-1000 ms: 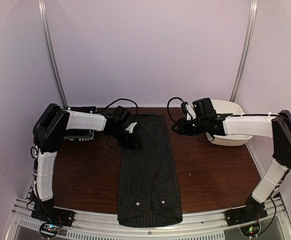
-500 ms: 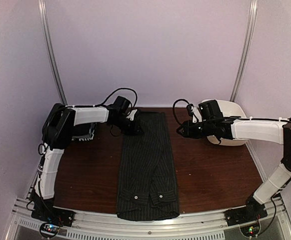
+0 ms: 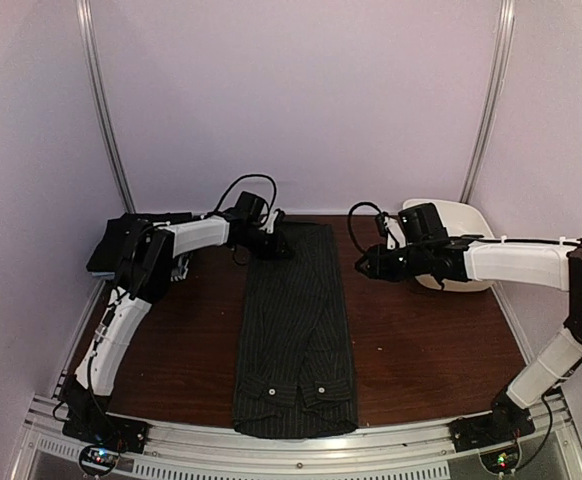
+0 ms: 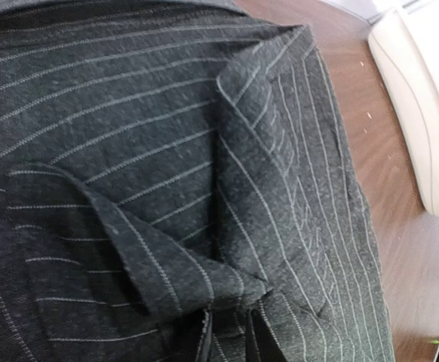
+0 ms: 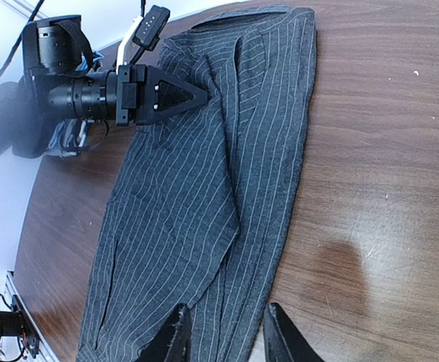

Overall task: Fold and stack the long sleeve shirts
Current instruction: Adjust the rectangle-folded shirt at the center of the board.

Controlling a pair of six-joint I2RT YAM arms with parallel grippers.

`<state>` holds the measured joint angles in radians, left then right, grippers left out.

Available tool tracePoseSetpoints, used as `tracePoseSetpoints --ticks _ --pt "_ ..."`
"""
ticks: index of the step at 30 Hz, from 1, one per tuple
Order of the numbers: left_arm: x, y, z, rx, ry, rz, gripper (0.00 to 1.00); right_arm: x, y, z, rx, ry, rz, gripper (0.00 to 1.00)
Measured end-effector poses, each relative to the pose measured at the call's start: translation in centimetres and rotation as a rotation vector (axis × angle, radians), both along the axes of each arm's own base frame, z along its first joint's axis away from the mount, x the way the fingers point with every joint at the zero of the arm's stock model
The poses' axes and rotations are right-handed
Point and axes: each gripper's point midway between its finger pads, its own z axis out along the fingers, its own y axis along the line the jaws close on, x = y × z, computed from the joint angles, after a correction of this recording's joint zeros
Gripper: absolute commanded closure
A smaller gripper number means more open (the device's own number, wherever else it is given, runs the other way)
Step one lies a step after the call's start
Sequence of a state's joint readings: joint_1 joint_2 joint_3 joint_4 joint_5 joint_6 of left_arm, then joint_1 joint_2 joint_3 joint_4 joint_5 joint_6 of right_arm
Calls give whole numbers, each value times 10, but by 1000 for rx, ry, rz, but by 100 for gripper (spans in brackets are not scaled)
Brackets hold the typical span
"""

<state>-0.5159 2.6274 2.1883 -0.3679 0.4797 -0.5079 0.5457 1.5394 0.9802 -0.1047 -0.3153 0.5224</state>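
Observation:
One long sleeve shirt (image 3: 296, 330), charcoal with pale pinstripes, lies as a long narrow strip down the middle of the table, cuffs and white buttons at the near end. My left gripper (image 3: 273, 246) sits at its far left corner, part open at a raised fold of the cloth (image 4: 204, 279); in the left wrist view the gripper (image 4: 231, 335) shows only at the bottom edge. My right gripper (image 3: 363, 265) hovers just right of the shirt, open, holding nothing. In the right wrist view, the right gripper (image 5: 227, 339) is over the shirt's (image 5: 204, 196) right edge, with the left gripper (image 5: 182, 92) beyond.
A white plastic tub (image 3: 461, 225) stands at the far right, behind the right arm; the tub (image 4: 423, 113) also shows in the left wrist view. A dark item (image 3: 176, 265) lies at the far left, mostly hidden under the left arm. Bare brown table (image 3: 431, 340) flanks the shirt.
My left gripper has moved toward the far edge, dragging the shirt's far left corner and sliding the shirt slightly away. The right gripper has drawn a little to the right.

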Motion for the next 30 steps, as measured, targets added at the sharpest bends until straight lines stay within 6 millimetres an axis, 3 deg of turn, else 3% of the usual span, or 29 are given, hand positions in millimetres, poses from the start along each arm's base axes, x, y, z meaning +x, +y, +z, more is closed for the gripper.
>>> tracePoseSetpoints --ticks 13,20,24,30 --pt "21 1 13 -46 -51 37 78 -7 -2 2 0 3 5 65" --pt "42 22 18 -94 -64 75 78 -9 -3 -2 -1 12 4 65" --pt "51 35 6 -112 -46 91 77 -10 -3 -3 -3 15 5 65" --pt "60 41 8 -143 -49 95 74 -11 -3 -4 -3 18 7 65"
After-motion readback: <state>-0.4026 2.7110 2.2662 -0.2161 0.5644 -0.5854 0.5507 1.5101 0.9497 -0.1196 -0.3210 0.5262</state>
